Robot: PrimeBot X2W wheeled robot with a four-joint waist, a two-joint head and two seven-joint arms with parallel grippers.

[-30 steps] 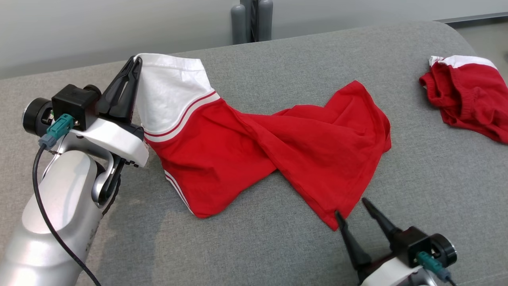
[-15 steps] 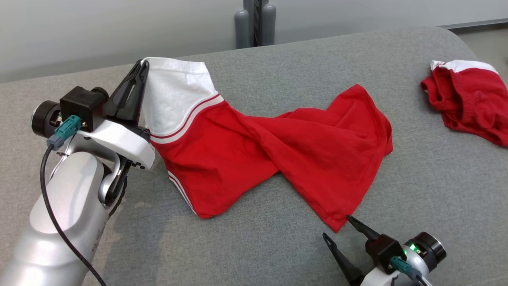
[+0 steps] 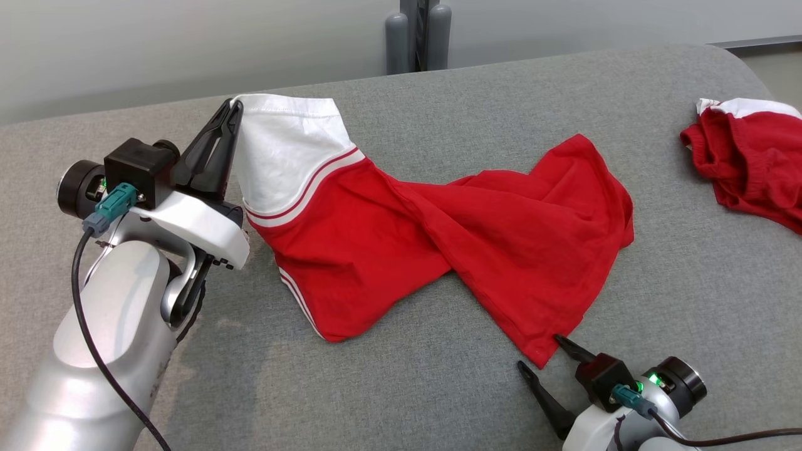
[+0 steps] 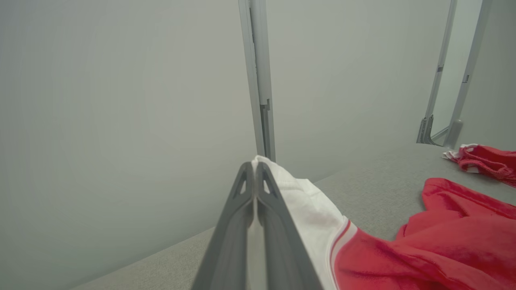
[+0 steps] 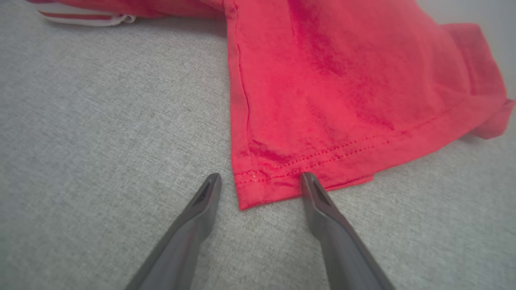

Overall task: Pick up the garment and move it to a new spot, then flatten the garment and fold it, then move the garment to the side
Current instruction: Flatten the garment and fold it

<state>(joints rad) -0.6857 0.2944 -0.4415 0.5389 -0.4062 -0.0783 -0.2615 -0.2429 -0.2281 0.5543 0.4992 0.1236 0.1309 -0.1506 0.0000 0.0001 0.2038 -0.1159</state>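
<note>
surface (image 3: 401,394), right tool (image 3: 537,351) lower by garment (image 3: 438,232)

Looks like a robotics test lab, not a home or shop. Landmark: the grey fabric-covered table (image 3: 438,401), rounded corner, built like a work bench. Behind the table: plain pale wall panels (image 3: 188,50) and a grey metal upright (image 4: 258,80) with two grey cylinders (image 3: 396,41) flanking its foot. Past the table's right end: more bare metal framing (image 4: 443,88). On the table: a red-and-white garment (image 3: 501,238) mid-table, a second garment (image 3: 745,169) in the same colours near the right edge.
</note>
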